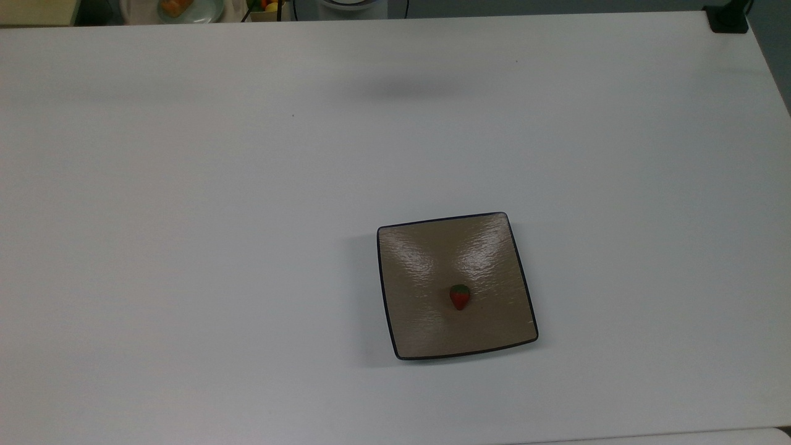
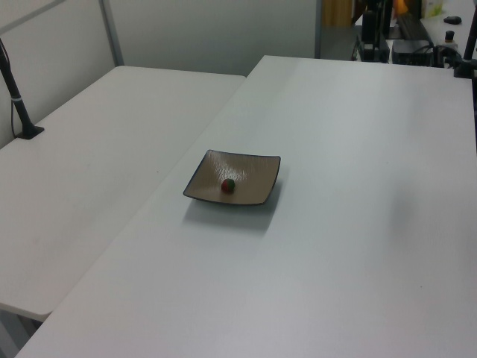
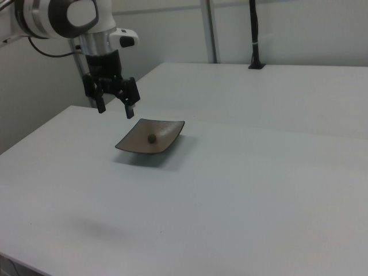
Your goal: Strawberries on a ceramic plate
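A small red strawberry [image 1: 459, 297] with a dark green cap lies on the square tan-brown ceramic plate [image 1: 426, 321], a little toward the top view's lower right of the plate's middle. The left view has the strawberry [image 2: 228, 185] on the plate [image 2: 250, 194] near the table's middle. In the right view the strawberry [image 3: 152, 138] rests on the plate [image 3: 135, 144], and my gripper [image 3: 115, 109] hangs high in the air at the right view's upper left, open, nothing between its black fingers [image 3: 130, 107], well clear of the plate.
The white table [image 1: 185, 216] spreads wide around the plate. A second white table [image 2: 97, 149] adjoins it on the left view's left. A black post base [image 1: 728, 18] sits at the top view's upper right corner. Clutter [image 1: 185, 7] lies beyond the far edge.
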Robot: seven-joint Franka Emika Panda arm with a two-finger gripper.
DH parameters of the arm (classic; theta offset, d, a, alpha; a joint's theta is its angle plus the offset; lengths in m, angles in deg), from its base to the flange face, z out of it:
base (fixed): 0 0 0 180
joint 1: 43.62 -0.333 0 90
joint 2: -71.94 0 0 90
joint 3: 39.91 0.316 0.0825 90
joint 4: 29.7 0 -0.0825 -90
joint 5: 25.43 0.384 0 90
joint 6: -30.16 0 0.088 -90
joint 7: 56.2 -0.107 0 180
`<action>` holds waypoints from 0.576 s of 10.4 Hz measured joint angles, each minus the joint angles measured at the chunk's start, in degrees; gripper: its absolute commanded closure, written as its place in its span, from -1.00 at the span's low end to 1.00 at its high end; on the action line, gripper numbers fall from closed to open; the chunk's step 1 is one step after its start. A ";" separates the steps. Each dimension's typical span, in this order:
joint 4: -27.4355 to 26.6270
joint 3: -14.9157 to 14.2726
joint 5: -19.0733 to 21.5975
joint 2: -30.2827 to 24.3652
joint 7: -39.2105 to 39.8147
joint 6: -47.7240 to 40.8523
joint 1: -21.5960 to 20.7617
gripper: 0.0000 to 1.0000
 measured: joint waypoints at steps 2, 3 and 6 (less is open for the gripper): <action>-1.05 0.02 0.00 -0.77 0.00 2.61 -0.44 -1.00; -1.66 0.07 0.00 -0.84 0.00 5.10 -0.59 -1.00; -3.74 0.08 0.00 -0.81 0.00 9.75 -1.37 -1.00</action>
